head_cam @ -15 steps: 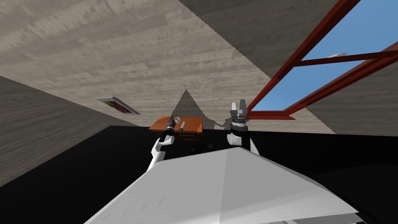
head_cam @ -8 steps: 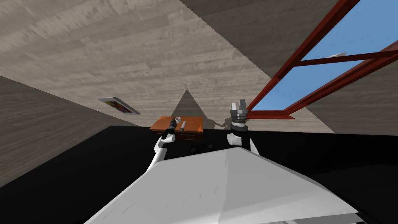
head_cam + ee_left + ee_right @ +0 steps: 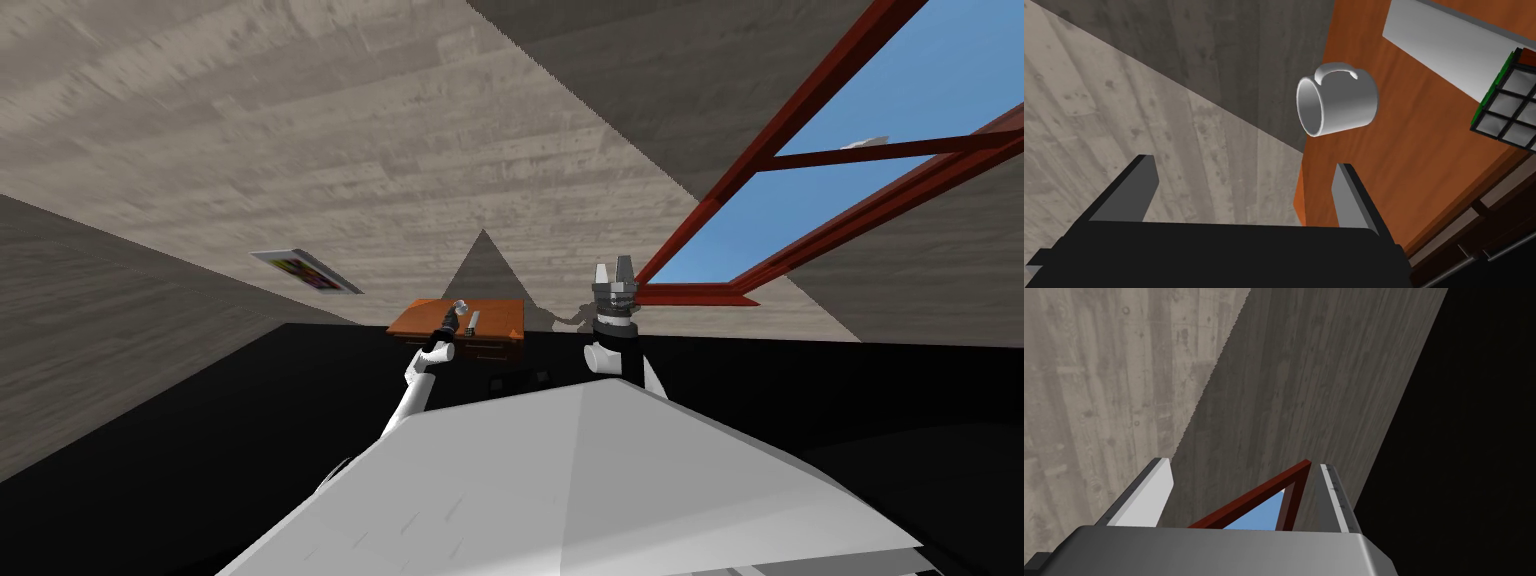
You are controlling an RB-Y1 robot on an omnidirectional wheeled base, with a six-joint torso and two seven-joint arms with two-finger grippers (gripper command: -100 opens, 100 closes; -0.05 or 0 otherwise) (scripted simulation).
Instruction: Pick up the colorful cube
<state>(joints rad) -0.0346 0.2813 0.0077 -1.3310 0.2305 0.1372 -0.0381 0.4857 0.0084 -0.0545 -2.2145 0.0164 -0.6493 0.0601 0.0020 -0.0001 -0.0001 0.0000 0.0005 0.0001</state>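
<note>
One pincer (image 3: 1244,162), the left, gapes empty toward the mug (image 3: 1336,105); the cube (image 3: 1511,110) lies sideways beyond the mug.

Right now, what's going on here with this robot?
The left gripper hovers at the edge of an orange-brown table, jaws open and empty, pointing toward a white mug. The cube it is after, green-sided with pale tiles in a black grid, sits on the table past the mug, beside a flat pale slab, not yet grasped. The right gripper is held up to the table's right, jaws open.
</note>
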